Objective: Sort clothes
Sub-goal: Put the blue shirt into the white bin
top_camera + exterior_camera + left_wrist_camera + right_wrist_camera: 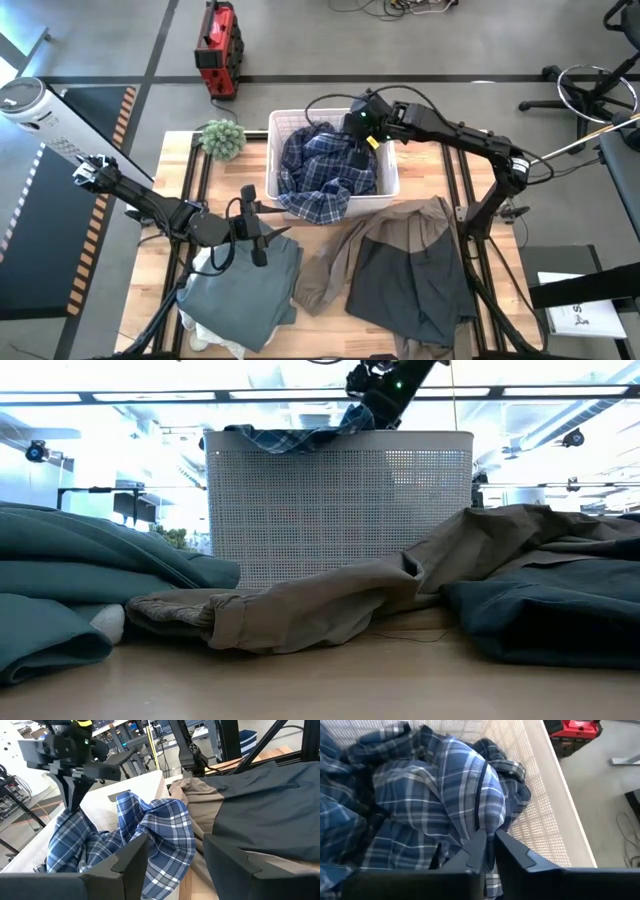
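Rumpled plaid shirt (325,170) droops over perforated plastic bin (388,172).

- Wooden table (160,250) with black metal frame rails sits on a grey floor (480,40).
- Red toolbox (217,47) on the floor just beyond the table's far edge.
- Dark line on the floor runs past the toolbox.
- Yellow-black hazard tape (122,112) left of the table.
- Office chair base (590,90) right of the table.
- Behind the table: bright ceiling light strips (130,396).
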